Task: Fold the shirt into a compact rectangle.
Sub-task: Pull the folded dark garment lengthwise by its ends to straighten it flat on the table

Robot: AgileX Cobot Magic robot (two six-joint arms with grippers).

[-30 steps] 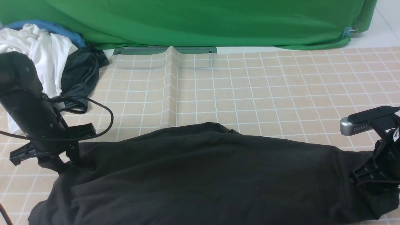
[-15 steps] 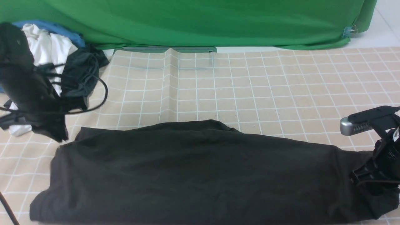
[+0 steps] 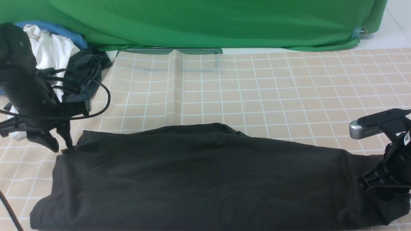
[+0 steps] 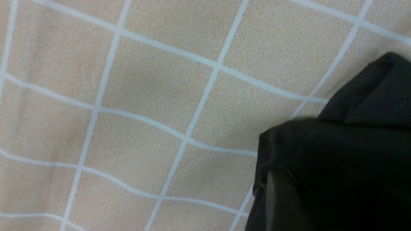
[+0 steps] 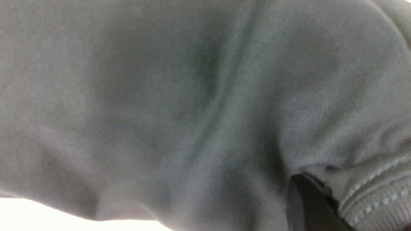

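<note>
Nearest you, the shirt (image 3: 199, 179) lies across the 6 o'clock edge of the tablecloth (image 3: 257, 89). It is folded into a long black band running from 8 o'clock to 4 o'clock. Only plain black fabric faces up, so you get no print or writing to read.

At 4 o'clock your right gripper (image 3: 369, 183) is sunk in the shirt's narrowed right end and closed on it. The right wrist view is filled with the shirt's fabric (image 5: 160, 112). One dark finger (image 5: 308, 208) sits under a ribbed edge with pale stitching (image 5: 379, 189). A silver-tipped camera (image 3: 366, 130) sits above that gripper.

At 9 o'clock your left gripper (image 3: 59, 142) hangs with its fingers apart and nothing between them, just beside the shirt's far left corner. Whether it touches the corner, I can't tell. The left wrist view shows that corner (image 4: 337, 166) on the beige white-gridded tablecloth (image 4: 144, 96), with a faint stitch line along it. A dark finger (image 4: 279, 199) overlaps the corner. A black cable (image 3: 104, 99) loops off the left arm.

At 10 o'clock there is a heap: a white garment (image 3: 48, 51), a dark garment (image 3: 82, 73) and a blue cloth (image 3: 64, 30) behind them.

At 12 o'clock a green backdrop (image 3: 208, 22) hangs, with a clip (image 3: 359, 31) on its edge at 2 o'clock.
</note>
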